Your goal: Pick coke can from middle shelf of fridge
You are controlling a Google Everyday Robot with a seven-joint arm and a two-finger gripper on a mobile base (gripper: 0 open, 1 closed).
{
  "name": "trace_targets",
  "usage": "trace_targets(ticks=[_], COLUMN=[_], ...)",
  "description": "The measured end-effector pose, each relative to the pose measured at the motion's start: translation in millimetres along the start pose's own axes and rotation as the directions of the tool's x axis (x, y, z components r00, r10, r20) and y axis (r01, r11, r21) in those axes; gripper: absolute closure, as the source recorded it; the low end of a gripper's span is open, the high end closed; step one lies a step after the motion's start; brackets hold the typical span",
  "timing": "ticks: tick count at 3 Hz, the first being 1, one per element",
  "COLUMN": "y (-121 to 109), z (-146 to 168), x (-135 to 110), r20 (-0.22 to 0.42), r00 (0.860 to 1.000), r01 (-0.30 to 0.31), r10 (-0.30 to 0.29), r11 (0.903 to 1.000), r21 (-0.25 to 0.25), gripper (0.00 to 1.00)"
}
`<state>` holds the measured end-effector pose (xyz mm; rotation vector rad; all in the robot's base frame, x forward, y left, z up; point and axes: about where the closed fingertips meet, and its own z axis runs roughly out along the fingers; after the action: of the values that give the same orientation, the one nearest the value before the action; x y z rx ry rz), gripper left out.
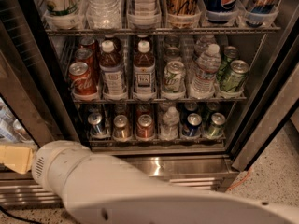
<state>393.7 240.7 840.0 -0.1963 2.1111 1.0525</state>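
Note:
The coke can (83, 80) is red with white script and stands at the front of the leftmost lane on the middle shelf (159, 98) of the fridge (187, 164); more red cans stand behind it. My gripper (14, 157) is cream-coloured and sits at the far left edge, low, in front of the fridge's base and well below and left of the can. My white arm (140, 195) fills the bottom of the view.
On the middle shelf, two brown tea bottles (144, 73), green-and-silver cans (174, 77), and a water bottle (205, 69) stand right of the coke can. The lower shelf holds several cans (145, 126). The door frame (28, 101) is at left, a steel post (271, 111) at right.

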Motion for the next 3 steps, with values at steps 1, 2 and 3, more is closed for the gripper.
trace_targets(ticks=[1,2,3], y=[-16.0,-24.5,-19.0], z=[-1.3,-3.9,-0.6], x=[-6.9,-19.9,-18.7], r20=[0.094,0.15,0.156], r00=[0.995,0.988,0.987], r01=[-0.047,-0.062,-0.059], r10=[0.035,0.037,0.037], r11=[0.9913,0.9844,0.988], r21=[0.123,0.165,0.143], gripper=[0.0,0.0,0.0])
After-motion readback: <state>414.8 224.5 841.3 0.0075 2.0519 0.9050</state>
